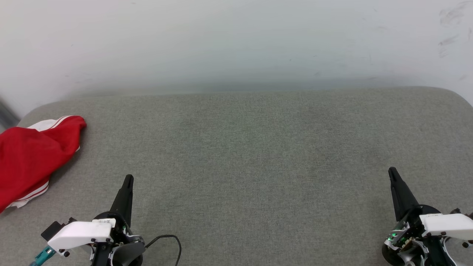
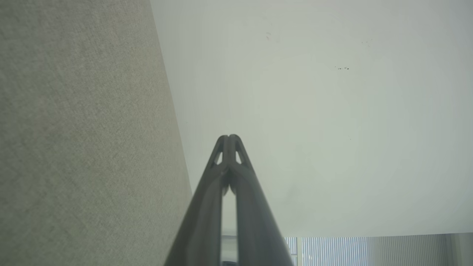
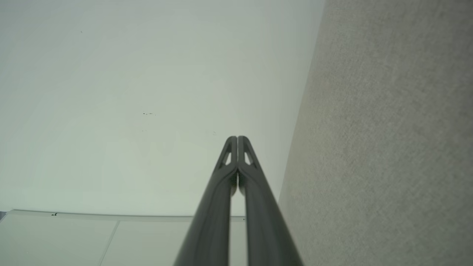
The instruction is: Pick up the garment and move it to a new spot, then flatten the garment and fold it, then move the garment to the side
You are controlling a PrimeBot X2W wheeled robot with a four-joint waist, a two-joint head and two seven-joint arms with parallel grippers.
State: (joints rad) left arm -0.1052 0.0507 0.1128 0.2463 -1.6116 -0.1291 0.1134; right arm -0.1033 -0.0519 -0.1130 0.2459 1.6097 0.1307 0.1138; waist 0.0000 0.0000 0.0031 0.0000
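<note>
head view, garment [image 1: 29,159] bunched far left, grey surface [image 1: 240,166], wall [image 1: 236,40]

Grey fabric-covered table [image 1: 244,155] with one garment [image 1: 29,155] at its left end

The top is flat, evenly woven grey cloth with rounded far corners; the garment lies bunched and creased at the left edge, red fabric uppermost; white cloth and red-and-white striped trim show at its far end and along its near hem; its left part runs past the head view's left side.
</note>
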